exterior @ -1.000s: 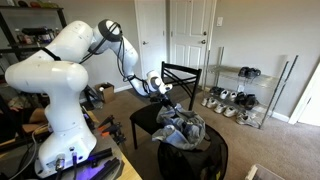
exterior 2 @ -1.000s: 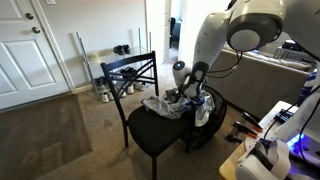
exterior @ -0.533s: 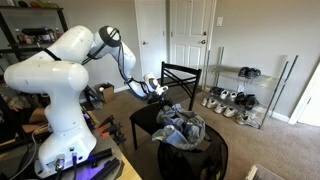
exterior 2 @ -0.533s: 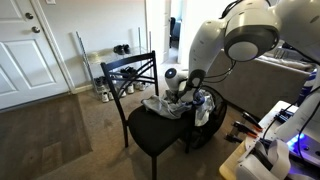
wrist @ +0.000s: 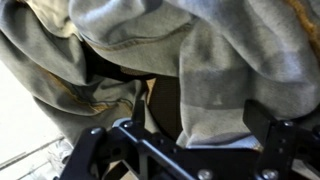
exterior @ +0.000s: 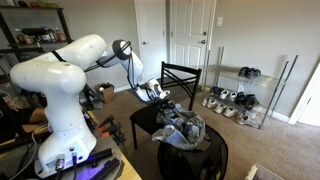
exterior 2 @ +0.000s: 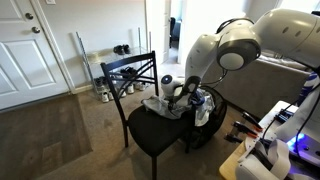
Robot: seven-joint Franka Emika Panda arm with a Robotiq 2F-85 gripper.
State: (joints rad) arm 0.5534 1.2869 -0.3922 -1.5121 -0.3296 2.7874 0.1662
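The gripper hangs right next to the heap of clothes on the black hamper beside the chair. There is only one arm, so it is the one to watch. From the gripper, the heap lies just below and a little ahead, on the side away from the robot's big white body.

In an exterior view the gripper sits over the top of the heap, on the side toward the chair's back. The heap rests mostly on the hamper, next to the seat. Part of it droops over the seat's edge there.

In the wrist view, grey cloth fills almost the whole picture, so the gripper is very close to it. Its two fingers stand wide apart, with nothing held between them. I think the cloth is not touching them, but it is so near that I can't be sure.

The heap is lumpy. It spreads a bit more from side to side on the hamper than from front to back, so it has no clear long way.

Counting: one arm, one gripper, one chair, one heap. I can't tell how many pieces of clothing are in the heap, because they are all bunched together.
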